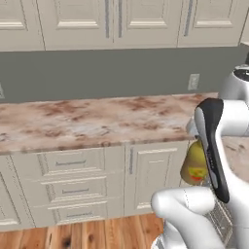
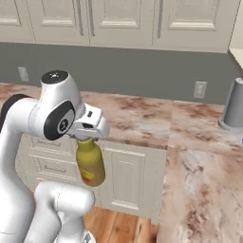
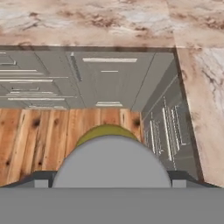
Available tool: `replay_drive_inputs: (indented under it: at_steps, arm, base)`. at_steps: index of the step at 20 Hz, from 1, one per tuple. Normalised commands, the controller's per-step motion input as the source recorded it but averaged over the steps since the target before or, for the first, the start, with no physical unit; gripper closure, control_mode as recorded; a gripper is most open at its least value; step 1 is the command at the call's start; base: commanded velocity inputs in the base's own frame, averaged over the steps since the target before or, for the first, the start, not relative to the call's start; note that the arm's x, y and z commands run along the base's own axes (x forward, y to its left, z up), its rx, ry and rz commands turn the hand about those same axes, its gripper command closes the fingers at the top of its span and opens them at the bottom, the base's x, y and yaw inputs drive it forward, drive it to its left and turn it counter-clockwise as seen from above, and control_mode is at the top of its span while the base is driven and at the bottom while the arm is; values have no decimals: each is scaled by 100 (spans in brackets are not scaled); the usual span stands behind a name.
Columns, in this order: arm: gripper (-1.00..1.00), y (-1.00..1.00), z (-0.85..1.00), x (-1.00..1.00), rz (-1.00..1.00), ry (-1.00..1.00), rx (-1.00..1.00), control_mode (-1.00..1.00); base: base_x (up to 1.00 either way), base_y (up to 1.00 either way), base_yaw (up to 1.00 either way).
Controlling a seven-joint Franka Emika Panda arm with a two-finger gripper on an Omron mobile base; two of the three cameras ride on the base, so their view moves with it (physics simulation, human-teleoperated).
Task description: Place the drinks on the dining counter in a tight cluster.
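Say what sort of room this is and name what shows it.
A kitchen, by the look of it: cream wall cabinets over a marbled stone counter, drawers beneath, a wood floor.

Amber-yellow bottle [image 2: 90, 163] (grey cap, red-yellow label) upright, aloft above wood floor.

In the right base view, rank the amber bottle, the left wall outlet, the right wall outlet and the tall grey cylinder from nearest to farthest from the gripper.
1. Amber bottle, hanging by its cap in the gripper.
2. Left wall outlet, on the backsplash, upper left.
3. Right wall outlet, on the backsplash, well to the right.
4. Tall grey cylinder, on the counter at the far right edge.
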Motion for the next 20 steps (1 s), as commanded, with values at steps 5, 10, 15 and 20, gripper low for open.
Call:
replay_drive_inputs:
  at_steps: [5,10,15,20]
  arm:
    - [100,0,0,0,0,0,0,100]
    - [100,0,0,0,0,0,0,100]
    - [100,0,0,0,0,0,0,100]
    - [100,0,0,0,0,0,0,100]
  base:
    - [7,70,52]
    - [6,41,92]
    - [2,4,100]
    - [21,0,99]
